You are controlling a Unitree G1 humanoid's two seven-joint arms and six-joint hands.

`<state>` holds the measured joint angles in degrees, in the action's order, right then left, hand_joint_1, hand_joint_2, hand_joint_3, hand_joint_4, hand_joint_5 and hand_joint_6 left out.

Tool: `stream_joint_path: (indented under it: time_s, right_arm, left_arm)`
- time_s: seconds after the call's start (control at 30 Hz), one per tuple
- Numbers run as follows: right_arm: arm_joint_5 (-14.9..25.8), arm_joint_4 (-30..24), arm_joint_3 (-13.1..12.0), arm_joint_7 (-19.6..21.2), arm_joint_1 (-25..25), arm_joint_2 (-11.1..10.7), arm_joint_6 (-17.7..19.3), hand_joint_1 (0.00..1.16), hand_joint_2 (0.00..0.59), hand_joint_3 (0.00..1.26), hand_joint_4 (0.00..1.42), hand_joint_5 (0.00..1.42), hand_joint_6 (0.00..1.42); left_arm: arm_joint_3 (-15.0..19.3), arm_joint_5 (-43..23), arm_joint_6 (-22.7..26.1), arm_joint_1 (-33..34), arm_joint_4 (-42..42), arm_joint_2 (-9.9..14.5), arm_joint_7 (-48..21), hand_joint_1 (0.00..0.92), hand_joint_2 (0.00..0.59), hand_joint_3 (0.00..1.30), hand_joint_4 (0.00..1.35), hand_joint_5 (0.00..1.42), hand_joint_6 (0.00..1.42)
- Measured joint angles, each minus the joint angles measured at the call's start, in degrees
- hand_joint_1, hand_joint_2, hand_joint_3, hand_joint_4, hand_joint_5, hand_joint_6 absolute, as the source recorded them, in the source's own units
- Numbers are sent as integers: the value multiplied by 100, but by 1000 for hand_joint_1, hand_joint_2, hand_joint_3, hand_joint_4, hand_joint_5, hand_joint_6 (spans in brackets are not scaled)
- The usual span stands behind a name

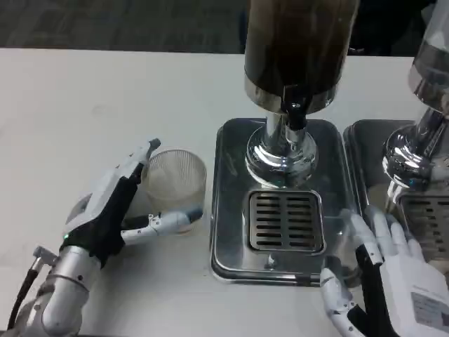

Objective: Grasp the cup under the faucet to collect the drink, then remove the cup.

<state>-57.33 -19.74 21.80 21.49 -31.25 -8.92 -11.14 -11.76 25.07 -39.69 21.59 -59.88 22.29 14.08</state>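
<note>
**Left robot hand at the cup, beside the dispenser**

The left robot hand (116,207) is open around the clear ribbed cup (175,177), fingers behind it and thumb in front, touching it. The cup stands upright on the white table (84,105), just left of the steel drip tray (231,210), not under the faucet (295,116). The right robot hand (389,281) rests open, fingers spread, at the tray's right edge.

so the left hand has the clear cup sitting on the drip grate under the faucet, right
Not quite. In the head view the left hand has its fingers around the clear cup, but the cup stands on the white table, left of the drip grate, not under the faucet.
</note>
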Motion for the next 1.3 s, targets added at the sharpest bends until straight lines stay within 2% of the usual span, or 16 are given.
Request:
stream_joint_path:
  time_s: [0.3, 0.43, 0.53, 0.67, 0.73, 0.77, 0.93, 0.97, 1.07, 1.3]
  right_arm:
    - [0, 0, 1, 1, -42, 62, -26, 0, 510, 114, 0, 0, 13]
    - [0, 0, 0, 1, -43, 76, -26, 0, 513, 114, 0, 0, 15]
    - [0, 0, 0, 1, -45, 98, -27, 0, 513, 114, 0, 0, 17]
    - [0, -1, 0, 1, -53, 138, -27, 0, 514, 115, 0, 0, 18]
    - [0, -2, -1, 1, -66, 144, -27, 3, 513, 115, 0, 0, 18]
    - [0, -2, -1, 1, -70, 149, -27, 8, 511, 115, 0, 0, 27]
    - [1, -8, -1, 1, -76, 153, -28, 12, 511, 120, 0, 0, 31]
    - [2, -14, -3, 1, -78, 154, -28, 12, 512, 121, 0, 0, 32]
    - [3, -45, -3, 1, -87, 160, -28, 7, 514, 124, 0, 0, 43]
    - [10, -68, -8, 2, -160, 188, -28, 3, 509, 124, 0, 0, 47]
  left_arm:
    - [-60, -22, -87, 97, -181, -108, 1, 338, 32, 0, 0, 0, 0]
    - [-65, -28, -147, 100, -243, -164, 34, 441, 51, 0, 0, 177, 198]
    - [-65, -36, -180, 100, -289, -182, 65, 491, 57, 0, 7, 261, 296]
    - [-68, -64, -254, 122, -346, -197, 123, 568, 57, 65, 123, 389, 427]
    - [-71, -63, -292, 125, -368, -203, 190, 569, 59, 96, 171, 441, 486]
    - [-70, -66, -322, 130, -368, -204, 241, 576, 58, 133, 233, 504, 598]
    - [-66, -93, -357, 156, -398, -225, 327, 604, 57, 253, 392, 648, 763]
    - [-67, -97, -364, 170, -405, -225, 328, 605, 57, 287, 417, 669, 784]
    - [-73, -92, -378, 178, -431, -265, 344, 623, 63, 434, 599, 825, 963]
    - [-96, -74, -381, 186, -488, -278, 407, 641, 61, 587, 746, 954, 1099]
